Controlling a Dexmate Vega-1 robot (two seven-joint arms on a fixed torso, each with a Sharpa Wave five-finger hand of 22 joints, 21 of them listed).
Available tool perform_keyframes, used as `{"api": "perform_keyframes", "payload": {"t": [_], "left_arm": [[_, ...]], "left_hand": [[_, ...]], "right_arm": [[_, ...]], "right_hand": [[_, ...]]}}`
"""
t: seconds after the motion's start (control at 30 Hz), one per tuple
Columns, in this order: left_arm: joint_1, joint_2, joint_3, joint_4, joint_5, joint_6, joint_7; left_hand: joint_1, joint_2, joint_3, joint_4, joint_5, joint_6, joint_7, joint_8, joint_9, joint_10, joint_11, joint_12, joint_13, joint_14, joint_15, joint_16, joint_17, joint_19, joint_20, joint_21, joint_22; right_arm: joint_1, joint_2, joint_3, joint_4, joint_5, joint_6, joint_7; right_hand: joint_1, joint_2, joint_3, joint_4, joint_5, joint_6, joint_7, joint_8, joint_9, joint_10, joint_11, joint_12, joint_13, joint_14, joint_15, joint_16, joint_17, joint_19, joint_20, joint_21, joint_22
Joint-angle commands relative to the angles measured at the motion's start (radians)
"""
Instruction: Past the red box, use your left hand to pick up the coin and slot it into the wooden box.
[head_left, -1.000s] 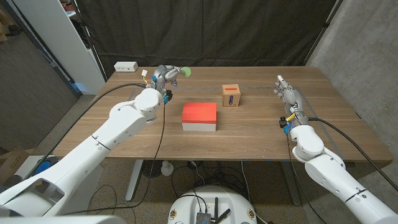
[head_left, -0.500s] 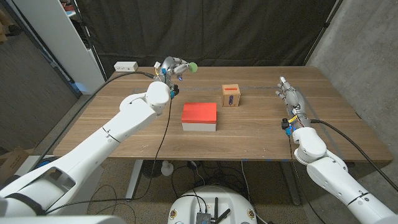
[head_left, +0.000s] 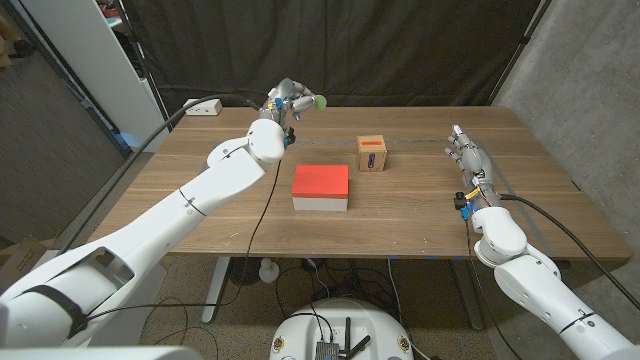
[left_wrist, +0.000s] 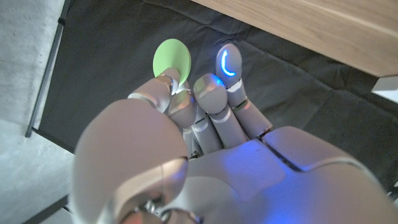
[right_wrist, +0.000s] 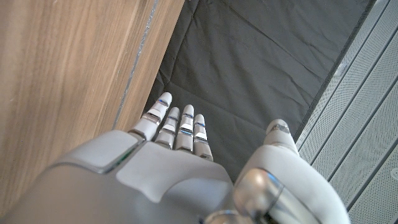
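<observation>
One green coin (head_left: 319, 101) pinched in my left hand (head_left: 288, 100) beyond the red box (head_left: 321, 187), wooden box (head_left: 372, 153) just right of it, my right hand (head_left: 467, 157) far right, fingers loose, empty.

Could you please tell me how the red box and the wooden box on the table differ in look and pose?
The red box is wide, low and flat, with a red top over pale sides; the wooden box is a smaller, taller cube of plain wood. The wooden box has a red patch on its top and a blue one on its front; the red box's top is plain. The red box sits nearer the robot, the wooden box farther back and to its right. Both rest on the table, touched by neither hand.
</observation>
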Motion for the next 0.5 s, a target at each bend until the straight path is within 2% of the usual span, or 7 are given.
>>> {"api": "perform_keyframes", "payload": {"t": [0.03,0.37,0.5], "left_arm": [[-0.117,-0.025,0.125,0.036,0.210,0.079,-0.111],[-0.234,-0.087,0.228,0.113,0.336,0.121,-0.257],[-0.260,-0.109,0.249,0.139,0.363,0.129,-0.300]], "left_hand": [[0.012,0.002,0.003,0.004,0.006,0.125,0.034,0.000,0.005,0.003,-0.002,0.010,0.005,0.007,0.001,0.007,0.003,0.002,-0.073,0.005,0.001],[0.015,0.000,0.002,0.005,0.008,0.132,0.034,-0.008,0.005,0.005,-0.001,0.010,-0.004,0.005,0.001,0.012,0.003,0.001,-0.073,0.008,0.003],[0.017,-0.002,0.001,0.004,0.008,0.134,0.035,-0.011,0.003,0.002,-0.002,0.019,0.008,0.006,0.001,0.010,-0.001,0.001,-0.073,0.008,0.004]], "right_arm": [[-0.006,0.004,0.005,0.005,0.005,0.008,0.003],[-0.009,0.013,0.006,0.017,0.012,0.020,0.004],[-0.011,0.015,0.008,0.021,0.018,0.025,0.007]], "right_hand": [[-0.001,0.008,0.005,-0.004,0.000,0.009,-0.001,-0.002,0.005,0.006,0.000,0.003,0.004,0.006,-0.001,0.004,0.000,0.008,-0.001,0.002,0.001],[-0.001,0.009,0.006,-0.004,0.000,0.011,0.000,-0.001,0.005,0.005,-0.001,0.002,0.004,0.005,-0.002,0.003,0.000,0.008,-0.003,0.002,0.001],[-0.001,0.009,0.006,-0.004,0.000,0.012,0.001,-0.001,0.005,0.007,0.001,0.003,0.004,0.005,0.000,0.003,-0.001,0.008,-0.003,0.002,0.001]]}}
